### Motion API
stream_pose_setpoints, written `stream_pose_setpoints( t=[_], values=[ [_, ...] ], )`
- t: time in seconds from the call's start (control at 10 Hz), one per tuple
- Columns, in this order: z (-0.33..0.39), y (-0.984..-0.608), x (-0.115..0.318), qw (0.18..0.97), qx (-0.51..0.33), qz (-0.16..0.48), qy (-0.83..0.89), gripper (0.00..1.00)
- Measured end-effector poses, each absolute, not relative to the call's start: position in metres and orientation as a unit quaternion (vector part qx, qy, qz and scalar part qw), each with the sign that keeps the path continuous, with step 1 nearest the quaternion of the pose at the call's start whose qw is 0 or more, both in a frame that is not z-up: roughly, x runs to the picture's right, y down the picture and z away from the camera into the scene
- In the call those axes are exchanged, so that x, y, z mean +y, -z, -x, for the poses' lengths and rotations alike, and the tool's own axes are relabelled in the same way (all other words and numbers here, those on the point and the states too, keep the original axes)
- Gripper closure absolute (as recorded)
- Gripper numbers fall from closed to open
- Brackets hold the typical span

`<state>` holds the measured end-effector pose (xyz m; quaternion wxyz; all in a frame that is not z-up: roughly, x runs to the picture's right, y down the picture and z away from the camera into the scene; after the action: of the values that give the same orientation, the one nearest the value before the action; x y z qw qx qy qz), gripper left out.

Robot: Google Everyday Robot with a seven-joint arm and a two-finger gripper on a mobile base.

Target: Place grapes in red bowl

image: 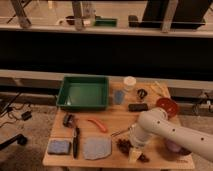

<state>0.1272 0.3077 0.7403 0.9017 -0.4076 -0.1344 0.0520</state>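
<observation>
The grapes [124, 145] are a dark reddish-purple bunch lying on the wooden table [112, 122] near its front edge, right of a grey-blue cloth. The red bowl [166, 106] stands at the table's right side, further back. My white arm [165, 131] reaches in from the lower right. My gripper [134, 154] hangs down from it right over the grapes and covers the middle of the bunch; a few more grapes [143, 158] show to its right.
A green tray [83, 92] sits at the back left. A white cup [129, 82], a blue can [119, 96] and a black item [138, 107] stand behind the arm. An orange item [98, 125], fork [120, 132], knife [75, 142], cloth [97, 148] and blue sponge [59, 146] lie in front. A purple bowl [175, 146] is partly hidden by the arm.
</observation>
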Motion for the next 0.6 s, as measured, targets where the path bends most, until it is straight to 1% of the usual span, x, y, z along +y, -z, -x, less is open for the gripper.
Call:
stream_pose_setpoints(
  t=[0.1, 0.2, 0.3, 0.5, 0.6],
  values=[
    [-0.1313, -0.7436, 0.3087, 0.901, -0.129, 0.411, -0.053, 0.21],
    [-0.1333, -0.7451, 0.3087, 0.901, -0.126, 0.412, -0.053, 0.26],
    [-0.1339, -0.7462, 0.3086, 0.901, -0.125, 0.413, -0.053, 0.35],
    [-0.1364, -0.7464, 0.3081, 0.901, -0.122, 0.412, -0.056, 0.58],
    [-0.1367, -0.7460, 0.3074, 0.901, -0.121, 0.412, -0.056, 0.66]
  ],
)
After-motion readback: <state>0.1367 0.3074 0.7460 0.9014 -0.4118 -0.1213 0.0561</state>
